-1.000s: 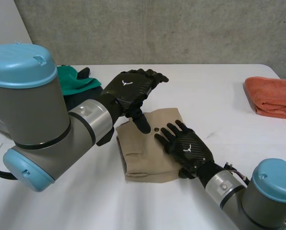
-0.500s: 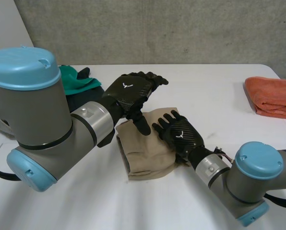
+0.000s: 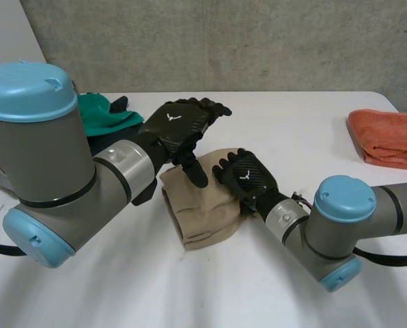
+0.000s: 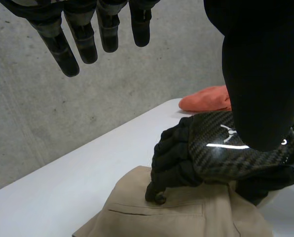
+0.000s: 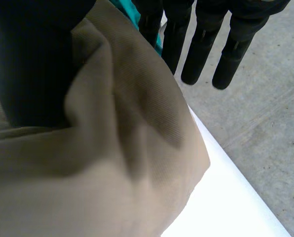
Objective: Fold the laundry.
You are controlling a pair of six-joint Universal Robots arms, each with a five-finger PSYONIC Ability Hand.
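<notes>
Tan trousers (image 3: 203, 212) lie bunched in the middle of the white table (image 3: 292, 116). My right hand (image 3: 248, 178) rests on their far right part. Its fingers are curled, with the tips dug into the cloth (image 4: 186, 212) just above a pocket slit. In the left wrist view the right hand (image 4: 226, 148) sits under my left thumb (image 4: 260, 74). A raised ridge of the tan cloth (image 5: 137, 173) lies against the right palm. My left hand (image 3: 176, 126) hovers over the trousers' far left corner, fingers (image 4: 83, 39) straight, thumb pointing down, holding nothing.
A folded orange towel (image 3: 388, 137) lies at the table's far right edge, also in the left wrist view (image 4: 206, 98). A teal cloth (image 3: 104, 113) on a dark garment (image 3: 111, 143) sits at the far left behind my left arm. A concrete wall backs the table.
My right hand has slid left and away over the trousers while curling its fingers, and has bunched the cloth leftward. The right arm swung in over the table. The left hand barely moved.
</notes>
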